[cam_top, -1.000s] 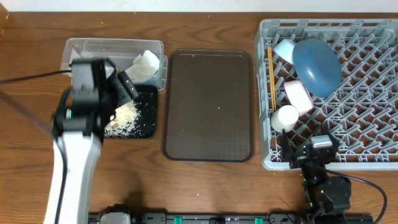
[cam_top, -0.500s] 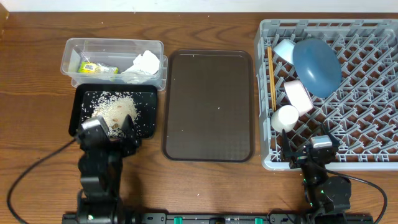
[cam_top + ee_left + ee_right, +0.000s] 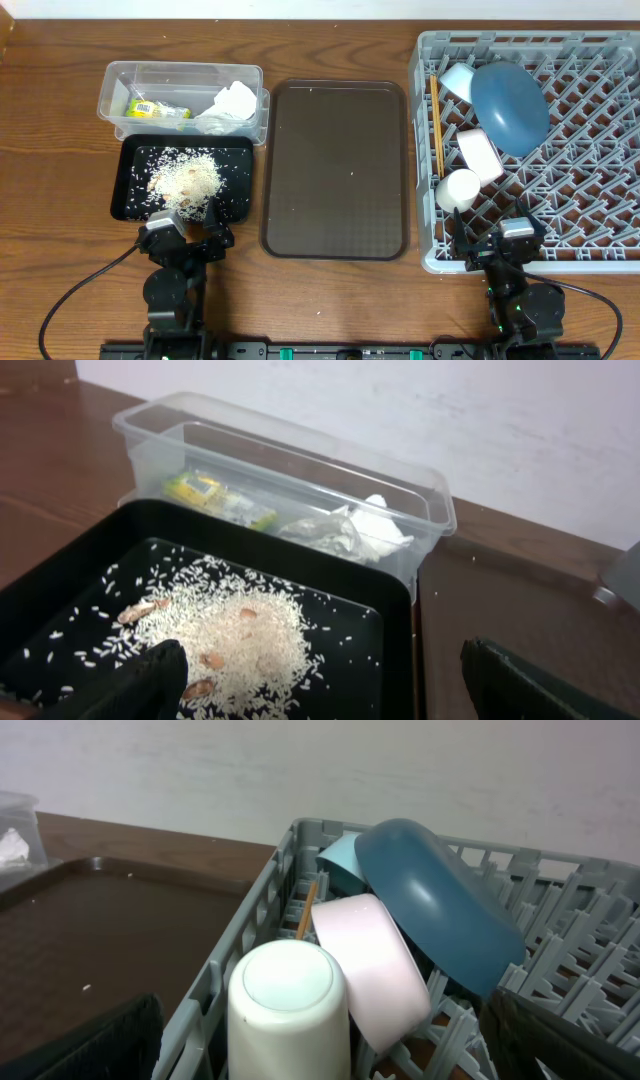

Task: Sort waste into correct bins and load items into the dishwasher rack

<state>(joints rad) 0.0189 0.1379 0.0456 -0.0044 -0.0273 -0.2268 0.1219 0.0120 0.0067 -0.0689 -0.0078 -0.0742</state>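
Observation:
The clear tub (image 3: 110, 95) holds the white napkin (image 3: 236, 102) and the yellow-green wrapper (image 3: 152, 108). In front of it the black tray (image 3: 238, 195) holds a heap of rice crumbs (image 3: 186, 178). The grey rack (image 3: 600, 170) holds the dark blue plate-bowl (image 3: 510, 105), light blue bowl (image 3: 458, 80), white bowl (image 3: 480, 155), white cup (image 3: 458, 188) and chopsticks (image 3: 437, 120). My left gripper (image 3: 187, 232) is open and empty at the black tray's near edge (image 3: 325, 695). My right gripper (image 3: 497, 246) is open and empty at the rack's near wall, facing the cup (image 3: 290, 1000).
The dark brown serving tray (image 3: 335, 170) lies between the black tray and the rack, with only a few crumbs on it. The rack wall (image 3: 240, 940) stands right before the right gripper. Cables trail along the table's front edge.
My left arm has drawn back from over the tub and black tray to the table's front edge, uncovering the wrapper and rice. The right arm has not moved.

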